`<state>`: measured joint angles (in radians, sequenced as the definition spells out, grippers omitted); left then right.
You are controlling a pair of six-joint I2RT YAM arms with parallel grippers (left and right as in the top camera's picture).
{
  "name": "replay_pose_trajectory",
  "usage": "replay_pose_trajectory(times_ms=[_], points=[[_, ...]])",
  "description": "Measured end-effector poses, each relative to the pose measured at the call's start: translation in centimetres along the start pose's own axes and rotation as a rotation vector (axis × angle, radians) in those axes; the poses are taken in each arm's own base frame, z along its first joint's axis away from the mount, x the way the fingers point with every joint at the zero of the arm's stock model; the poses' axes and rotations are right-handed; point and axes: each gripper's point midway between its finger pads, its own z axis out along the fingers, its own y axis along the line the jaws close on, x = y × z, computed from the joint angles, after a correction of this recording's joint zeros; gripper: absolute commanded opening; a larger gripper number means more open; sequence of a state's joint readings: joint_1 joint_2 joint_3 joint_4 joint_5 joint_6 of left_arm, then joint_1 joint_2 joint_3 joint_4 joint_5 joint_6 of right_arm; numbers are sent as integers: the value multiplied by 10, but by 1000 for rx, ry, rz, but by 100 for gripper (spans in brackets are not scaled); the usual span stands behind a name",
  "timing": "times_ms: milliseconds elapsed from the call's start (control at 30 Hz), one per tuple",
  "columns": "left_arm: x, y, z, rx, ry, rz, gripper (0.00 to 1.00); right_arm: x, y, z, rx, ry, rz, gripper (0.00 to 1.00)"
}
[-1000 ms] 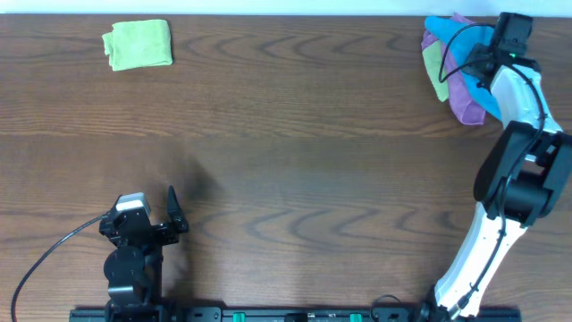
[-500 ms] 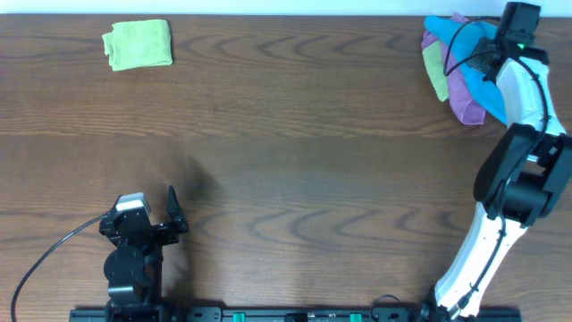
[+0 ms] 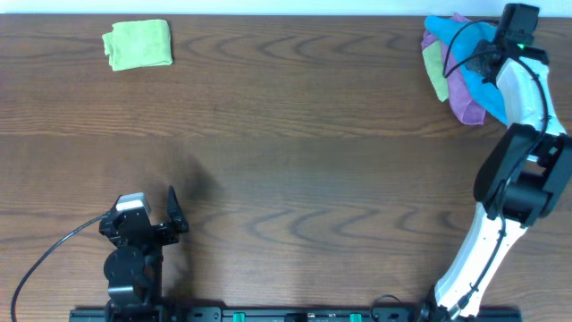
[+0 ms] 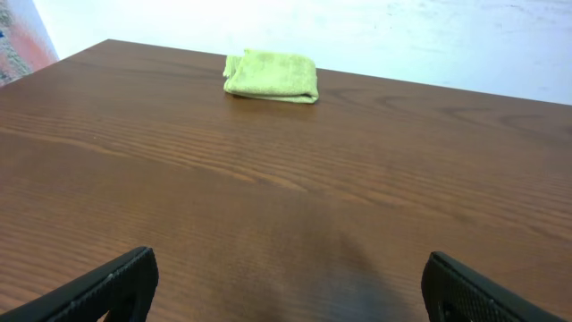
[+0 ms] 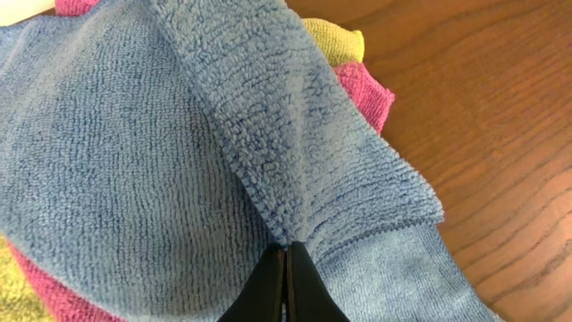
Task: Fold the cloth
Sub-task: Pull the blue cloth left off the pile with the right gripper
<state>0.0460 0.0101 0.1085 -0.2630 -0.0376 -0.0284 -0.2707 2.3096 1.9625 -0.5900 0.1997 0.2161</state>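
Note:
The cloth (image 3: 447, 32) is sky-blue and fuzzy, lying crumpled on top of a pile at the table's far right corner. It fills the right wrist view as the cloth (image 5: 134, 152), with a raised fold running down the middle. My right gripper (image 5: 286, 250) is shut on that fold, its two black fingertips pressed together with blue fabric pinched between them. From overhead the right gripper (image 3: 517, 27) hangs over the pile and its fingers are hidden. My left gripper (image 3: 176, 210) rests near the front left, open and empty, also seen as the left gripper (image 4: 286, 273).
Under the blue cloth lie a purple cloth (image 3: 465, 97) and a lime-green cloth (image 3: 435, 67). A folded lime-green cloth (image 3: 138, 45) sits at the far left, and shows ahead in the left wrist view as the folded cloth (image 4: 273, 76). The table's far edge runs close behind the pile.
The right gripper has closed onto the fold of the blue cloth and shifted slightly toward the far edge. The left arm has not moved.

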Motion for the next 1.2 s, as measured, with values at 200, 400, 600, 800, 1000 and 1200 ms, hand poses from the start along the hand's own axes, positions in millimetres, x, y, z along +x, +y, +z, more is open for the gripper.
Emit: replay_pose_trajectory(times_ms=[200,400,600,800,1000,1200], points=[[0,0,0,0,0,0,95,-27,4,-44,-25,-71,-5,2],[0,0,0,0,0,0,95,-59,41,-136,-106,-203,-70,2],[0,0,0,0,0,0,95,-45,108,-219,-234,-252,-186,2],[0,0,0,0,0,0,95,11,190,-291,-481,-197,-334,31],[0,0,0,0,0,0,95,119,280,-401,-876,-98,-636,99],[0,0,0,0,0,0,95,163,274,-411,-802,-39,-778,99]])
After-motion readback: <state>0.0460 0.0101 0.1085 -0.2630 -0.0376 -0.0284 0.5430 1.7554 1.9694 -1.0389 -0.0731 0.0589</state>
